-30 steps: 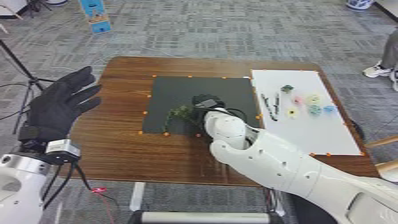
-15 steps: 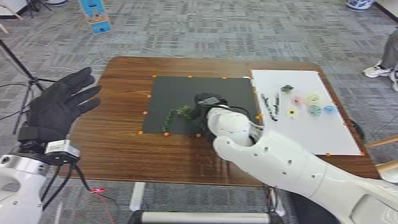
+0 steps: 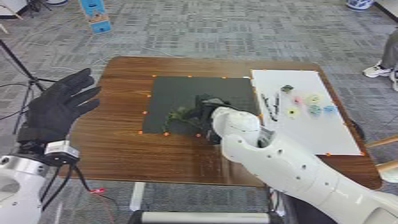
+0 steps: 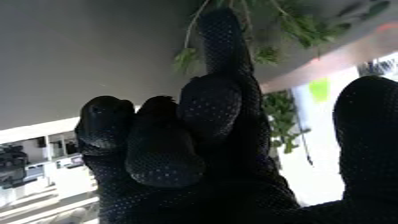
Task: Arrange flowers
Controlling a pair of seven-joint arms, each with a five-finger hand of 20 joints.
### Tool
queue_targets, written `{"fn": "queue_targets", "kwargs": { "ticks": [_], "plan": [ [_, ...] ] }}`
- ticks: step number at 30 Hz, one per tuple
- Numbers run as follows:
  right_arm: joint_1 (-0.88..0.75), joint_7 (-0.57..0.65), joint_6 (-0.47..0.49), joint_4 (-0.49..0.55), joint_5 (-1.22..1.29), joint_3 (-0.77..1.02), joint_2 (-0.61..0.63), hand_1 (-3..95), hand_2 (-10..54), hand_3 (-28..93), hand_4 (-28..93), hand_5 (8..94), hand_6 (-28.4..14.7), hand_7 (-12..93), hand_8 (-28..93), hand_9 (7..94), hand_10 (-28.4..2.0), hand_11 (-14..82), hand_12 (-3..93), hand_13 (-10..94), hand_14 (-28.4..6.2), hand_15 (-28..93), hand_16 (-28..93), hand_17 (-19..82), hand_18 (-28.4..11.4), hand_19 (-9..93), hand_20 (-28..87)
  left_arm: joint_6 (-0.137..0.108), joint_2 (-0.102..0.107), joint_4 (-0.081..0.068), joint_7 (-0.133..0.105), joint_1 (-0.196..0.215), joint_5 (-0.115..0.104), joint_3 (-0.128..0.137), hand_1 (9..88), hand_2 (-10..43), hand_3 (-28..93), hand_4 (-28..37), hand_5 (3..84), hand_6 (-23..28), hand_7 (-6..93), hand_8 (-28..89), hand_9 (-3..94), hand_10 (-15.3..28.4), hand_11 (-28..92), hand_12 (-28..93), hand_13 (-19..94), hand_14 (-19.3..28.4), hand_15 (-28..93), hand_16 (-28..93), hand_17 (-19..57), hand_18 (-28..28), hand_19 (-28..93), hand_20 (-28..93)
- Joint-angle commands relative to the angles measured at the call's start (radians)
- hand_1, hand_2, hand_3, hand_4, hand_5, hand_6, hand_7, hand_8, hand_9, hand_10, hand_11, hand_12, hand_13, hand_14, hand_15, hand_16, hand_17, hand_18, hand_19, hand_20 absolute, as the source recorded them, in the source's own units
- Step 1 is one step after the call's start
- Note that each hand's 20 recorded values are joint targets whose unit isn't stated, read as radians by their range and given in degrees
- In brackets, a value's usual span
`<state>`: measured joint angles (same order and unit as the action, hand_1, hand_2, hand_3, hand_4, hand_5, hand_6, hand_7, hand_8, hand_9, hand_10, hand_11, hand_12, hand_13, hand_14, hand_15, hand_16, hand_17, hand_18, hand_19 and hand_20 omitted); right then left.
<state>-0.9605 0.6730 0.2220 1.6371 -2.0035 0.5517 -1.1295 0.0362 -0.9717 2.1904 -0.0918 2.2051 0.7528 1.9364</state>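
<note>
On the brown desk [image 3: 107, 155], leafy greenery [image 3: 183, 115] lies on a dark mat [image 3: 200, 85], just left of my right robot hand [image 3: 211, 106], the nearer one; its thin stem slants. That hand points one finger [image 4: 226, 45] at the leaves, the others curled around nothing, thumb apart. My left robot hand [image 3: 55, 107] is relaxed, well apart. A white sheet [image 3: 306, 137] carries pastel flowers [image 3: 314, 109] and dark stems [image 3: 269, 107].
</note>
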Motion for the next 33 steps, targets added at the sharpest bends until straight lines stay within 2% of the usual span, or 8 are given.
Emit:
{"fn": "queue_targets", "kwargs": {
  "ticks": [1, 8, 11, 15, 19, 23, 28, 33],
  "plan": [
    [-0.058, 0.017, -0.063, 0.119, -0.012, 0.117, 0.042, 10.4, 3.3, 69, -24, 74.7, -3.3, 20, -7, 84.2, -10.0, 54.9, 45.2, 80, -8.3, 80, 42, 45, -23.9, 93, 48, 0.002, -0.009, 0.006, 0.009, 0.01, -0.006, 0.009, 19.3, -5.4, 71, -28.3, 27.1, 3.0, 20.5, -11, 23.7, 10.8, 22, 15, 21, 12.9, 24, 2, -11.9, 22.0, 40, 7],
    [-0.165, -0.106, -0.155, 0.242, 0.094, 0.28, 0.11, 10.1, 5.6, 67, -23, 73.8, -4.3, 16, -7, 85.5, -10.6, 51.1, 44.2, 80, -8.8, 78, 43, 44, -24.2, 93, 48, 0.003, -0.017, 0.004, 0.016, 0.011, -0.006, 0.004, 19.4, -5.2, 71, -28.3, 27.1, 3.0, 20.4, -11, 23.7, 10.9, 22, 15, 21, 12.9, 24, 2, -11.9, 22.0, 40, 7],
    [-0.244, -0.352, -0.339, 0.213, 0.103, 0.32, 0.156, 20.0, 6.2, 74, -20, 59.1, -5.2, 15, -7, 69.4, -14.0, 51.5, 42.6, 65, -13.0, 78, 40, 30, -23.0, 85, 46, 0.0, -0.021, 0.007, 0.016, 0.018, -0.007, 0.006, 19.4, -5.2, 71, -28.3, 27.1, 3.0, 20.3, -11, 23.8, 10.9, 22, 15, 21, 12.9, 24, 2, -11.9, 22.0, 40, 7],
    [-0.314, -0.324, -0.458, 0.194, 0.047, 0.35, 0.216, 28.3, 1.6, 85, -19, 39.3, -3.7, 15, -8, 50.5, -14.0, 50.4, 39.8, 54, -13.9, 76, 36, 24, -21.5, 77, 46, -0.058, -0.019, 0.021, -0.044, 0.045, -0.01, 0.01, 19.4, -5.3, 70, -28.3, 26.9, 2.9, 20.4, -11, 23.2, 10.7, 22, 15, 21, 12.8, 24, 2, -11.9, 22.0, 41, 7],
    [-0.385, -0.258, -0.55, 0.194, 0.031, 0.414, 0.272, 25.3, -7.6, 81, -24, 36.5, -5.2, 17, -8, 41.3, -16.3, 43.9, 36.1, 43, -14.9, 73, 30, 21, -21.7, 75, 46, -0.124, -0.051, 0.062, -0.049, 0.148, 0.008, 0.126, 22.6, -7.7, 63, -28.3, 22.3, 2.2, 19.2, -10, 18.2, 9.4, 18, 15, 16, 12.2, 16, 3, -12.6, 22.4, 39, 7],
    [-0.482, -0.152, -0.592, 0.244, -0.041, 0.491, 0.349, 22.1, -9.5, 75, -28, 35.5, -8.9, 14, -7, 36.8, -17.2, 38.5, 34.5, 36, -15.3, 70, 27, 19, -22.1, 73, 47, -0.158, -0.05, 0.052, -0.001, 0.198, 0.015, 0.205, 33.2, -7.0, 41, -28.3, 16.8, 2.9, 14.6, -8, 12.8, 8.3, 8, 18, 11, 11.7, 2, 8, -14.6, 24.0, 37, 5],
    [-0.586, -0.075, -0.567, 0.286, -0.091, 0.572, 0.395, 29.0, -9.5, 56, -28, 35.6, -11.7, 11, -6, 36.1, -17.9, 34.2, 33.5, 34, -15.9, 68, 26, 18, -22.7, 72, 47, -0.171, -0.048, 0.021, -0.011, 0.24, -0.007, 0.23, 34.4, -8.9, 41, -28.3, 14.6, 3.3, 13.6, -7, 10.7, 8.2, 2, 21, 9, 11.9, -3, 10, -16.0, 24.3, 36, 4],
    [-0.58, -0.003, -0.525, 0.273, -0.126, 0.55, 0.393, 20.7, -9.5, 67, -28, 39.1, -12.4, 11, -5, 39.6, -18.1, 36.5, 34.1, 37, -16.2, 69, 26, 19, -23.0, 73, 48, -0.104, -0.046, 0.013, -0.027, 0.213, -0.014, 0.197, 30.9, -9.5, 50, -28.3, 18.2, 2.4, 16.5, -8, 14.5, 8.1, 8, 21, 12, 11.2, 1, 10, -14.6, 23.0, 37, 5]
  ]
}}
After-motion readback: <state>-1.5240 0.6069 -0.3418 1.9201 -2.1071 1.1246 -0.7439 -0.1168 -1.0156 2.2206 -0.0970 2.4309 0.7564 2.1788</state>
